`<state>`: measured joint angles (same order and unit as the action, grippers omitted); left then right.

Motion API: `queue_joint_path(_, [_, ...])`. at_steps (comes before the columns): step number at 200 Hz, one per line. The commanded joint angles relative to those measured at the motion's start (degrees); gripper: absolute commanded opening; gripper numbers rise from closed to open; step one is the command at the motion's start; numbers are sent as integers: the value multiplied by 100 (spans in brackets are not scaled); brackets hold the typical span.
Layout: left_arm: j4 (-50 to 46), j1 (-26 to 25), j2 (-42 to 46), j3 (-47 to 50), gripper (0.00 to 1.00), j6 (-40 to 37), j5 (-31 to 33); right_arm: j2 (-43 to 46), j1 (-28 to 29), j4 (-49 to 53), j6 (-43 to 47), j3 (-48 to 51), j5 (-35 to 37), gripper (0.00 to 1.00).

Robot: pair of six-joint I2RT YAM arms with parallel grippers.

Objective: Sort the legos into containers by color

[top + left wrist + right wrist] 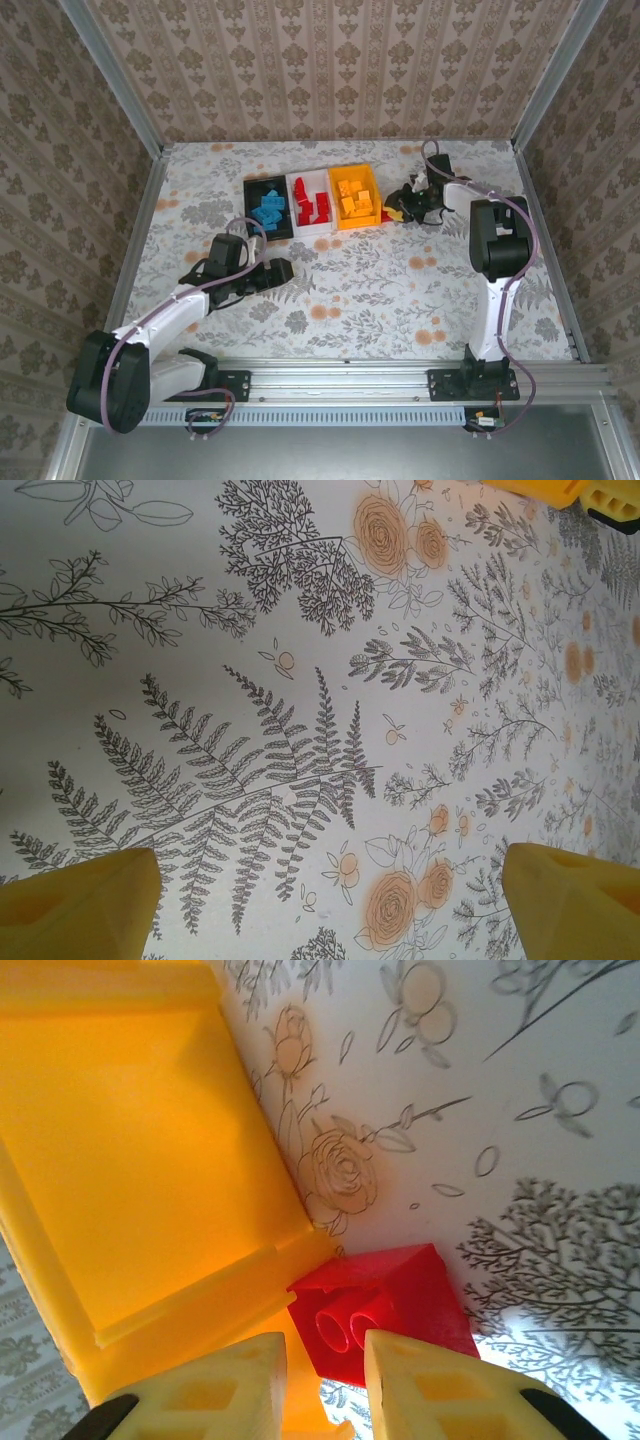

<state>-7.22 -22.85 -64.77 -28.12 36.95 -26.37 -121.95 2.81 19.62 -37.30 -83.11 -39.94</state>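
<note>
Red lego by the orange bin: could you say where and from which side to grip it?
Across its two flat sides, from the hollow underside: the lego lies on its side, underside toward the jaws, with the bin against one corner.

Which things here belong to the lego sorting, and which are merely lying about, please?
Job: black bin, white bin, orange bin, blue legos, red legos, orange legos, stray red lego, right gripper.
Lying about: floral table cover, patterned walls.
</note>
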Motion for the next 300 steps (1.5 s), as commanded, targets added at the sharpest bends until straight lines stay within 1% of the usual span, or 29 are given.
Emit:
queue_joint_path(1, [-13,-39,120,-54,90,49,-28,103,140,466,323,352,-18,30])
queue_joint_path(49, [-67,-44,298,-1,90,49,0,626,117,471,475,1091,289,30])
queue_joint_path(72, [-144,-42,363,-22,90,26,-1,944,25,875,607,1315,827,29])
queue_joint_path(87, [-220,-36,453,-23,90,6,35,1405,-6,1006,638,1611,1242,29])
queue_joint_path(106, [-278,-26,527,-1,90,-17,82,2089,33,1074,668,1943,1472,29])
queue_joint_path(108, [-279,-26,527,-1,90,-20,80,2152,41,1194,677,1962,1500,30])
queue_joint_path(114, [-275,-17,527,-1,90,-32,89,2307,72,1289,716,1998,1540,32])
queue_joint_path(120, [-260,-16,510,-1,90,-30,89,2427,108,1352,779,1989,1597,38])
queue_joint_path(128, [-218,-17,465,-1,90,-26,76,2533,197,1426,967,1906,1644,49])
queue_joint_path(136, [-161,-17,403,-21,90,-13,55,2562,281,1590,1134,1752,1861,60])
queue_joint_path(141, [-136,-18,353,-47,90,-8,25,2542,321,1701,1235,1630,2001,65])
queue_joint_path(153, [-113,-21,248,-128,90,6,-15,2441,403,1775,1466,1417,2177,71])
queue_joint_path(183, [-170,-73,284,-212,90,39,36,1799,438,2041,1668,759,2551,76])
queue_joint_path(213, [-405,-70,436,-175,90,-47,146,1220,642,2387,1943,-10,3323,87])
queue_joint_path(233, [-455,-59,479,-146,91,-63,167,863,734,2596,2117,-452,3731,87])
queue_joint_path(276, [-404,-19,381,-132,91,-82,171,241,867,2736,2244,-1064,3793,83])
queue_joint_path(300, [-368,4,294,-140,91,-100,150,-65,940,2909,2273,-1405,3976,80])
